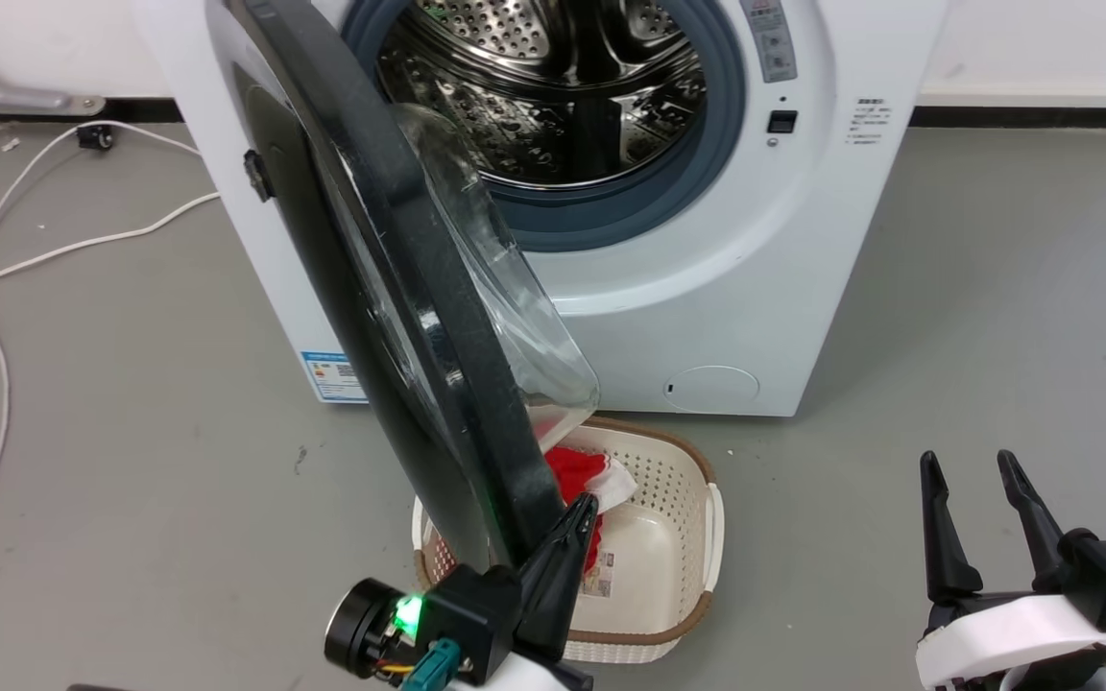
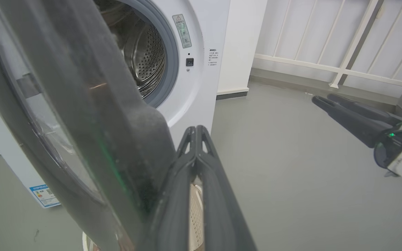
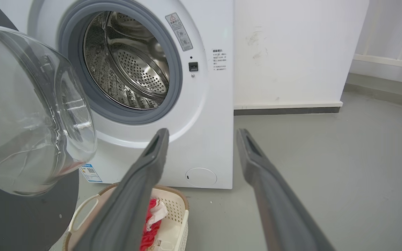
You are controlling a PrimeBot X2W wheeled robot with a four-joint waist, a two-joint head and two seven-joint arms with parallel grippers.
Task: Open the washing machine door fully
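You're mid-opening: washing machine door approx half open, rim touching the left side of your closed, empty left jaws. Next: push it outward w/ them; right jaws spread, idle.

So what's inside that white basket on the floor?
A red cloth with a white bit, plus a small label on the bottom. The washing machine door and left gripper hide the left side of the basket.

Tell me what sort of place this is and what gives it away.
Likely a laundry or utility area, perhaps a test space: a white front-loading washing machine with its door open, a plastic laundry basket holding red cloth right in front of it, and a bare grey floor.
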